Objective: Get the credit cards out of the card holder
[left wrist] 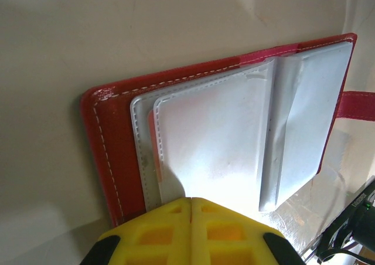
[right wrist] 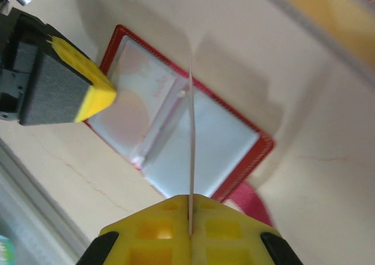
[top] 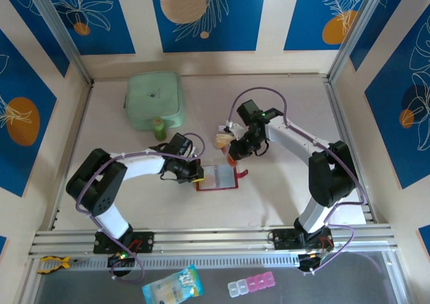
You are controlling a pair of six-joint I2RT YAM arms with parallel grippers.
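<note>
The dark red card holder lies open on the table, its pale clear sleeves facing up. An orange card edge shows inside a left sleeve. My left gripper is shut, its yellow tips pinching the holder's left edge. My right gripper hovers just above the holder's far right side, shut on a thin credit card seen edge-on. A few tan cards sit in a clear box on the table beyond it, and a gold card shows there too.
A mint-green square pouch sits at the back left, with a small green object by its near edge. The holder's red snap tab sticks out to the right. A blue packet and a pill box lie below the rail.
</note>
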